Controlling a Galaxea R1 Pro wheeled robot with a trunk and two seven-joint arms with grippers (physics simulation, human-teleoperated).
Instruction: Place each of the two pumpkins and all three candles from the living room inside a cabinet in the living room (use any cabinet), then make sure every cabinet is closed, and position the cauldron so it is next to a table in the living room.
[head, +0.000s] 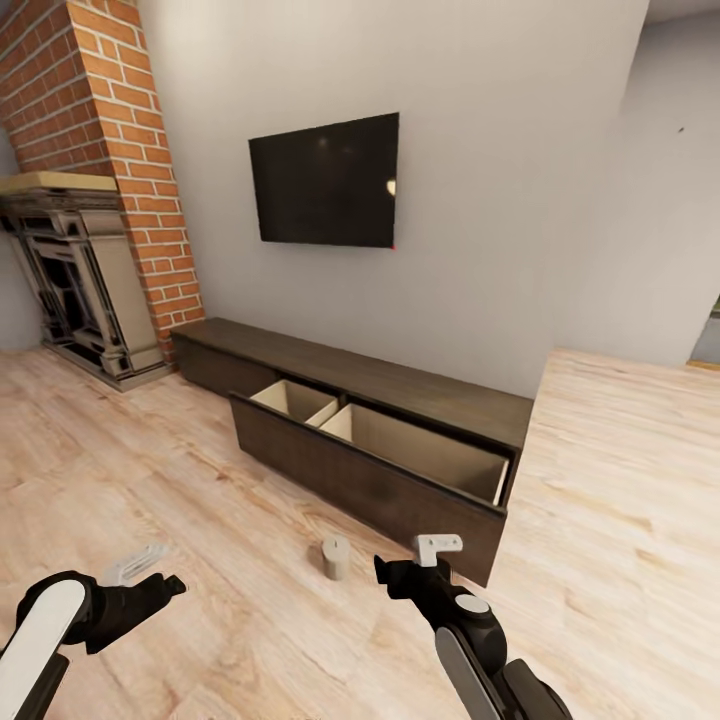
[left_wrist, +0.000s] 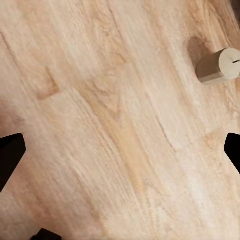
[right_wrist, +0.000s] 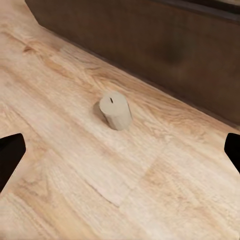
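Both jaws apparently apart, empty; candle (right_wrist: 115, 110) upright on floor ahead of right jaws.

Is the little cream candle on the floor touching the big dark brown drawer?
Apart. In the right wrist view, bare wood floor lies between the short cream-white candle and the dark brown wooden drawer front.

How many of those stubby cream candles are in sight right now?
1. A short cream-white cylindrical candle stands upright on the pale wood floor, just in front of the open dark brown cabinet drawer. Others may be hidden.
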